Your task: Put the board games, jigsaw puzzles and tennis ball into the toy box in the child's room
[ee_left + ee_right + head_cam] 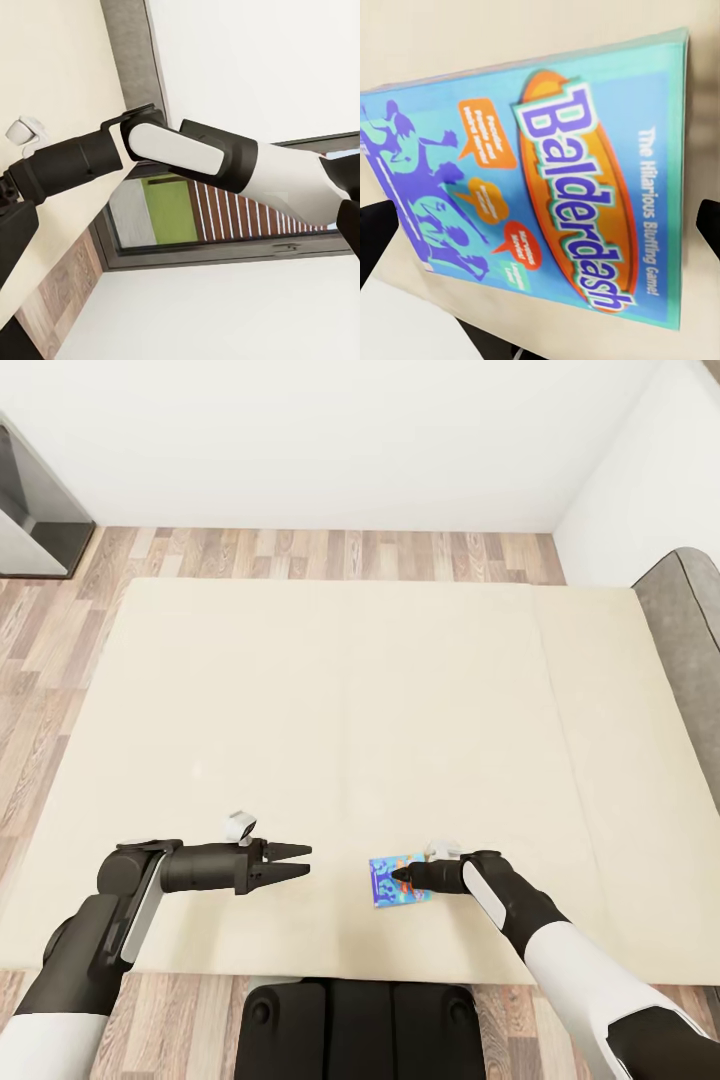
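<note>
Two arms are reaching out over the bed, whose beige mattress is lying between strips of wood-plank floor and a white wall.

The left gripper is hovering above bare mattress near the front edge, its two dark fingers standing wide apart and holding nothing. It is pointing toward the robot's right, well apart from the game box.

The right gripper is resting over the small blue board game, which is lying flat on the mattress near the front edge, between the two grippers. In the right wrist view the board game is showing its cover lettered "Balderdash", with a dark fingertip at each side of the picture, spread wider than the box. Whether the fingers are touching the box cannot be told.

A grey headboard is running along the mattress on the robot's right side. The left wrist view is looking at the right arm in front of a dark-framed window.
</note>
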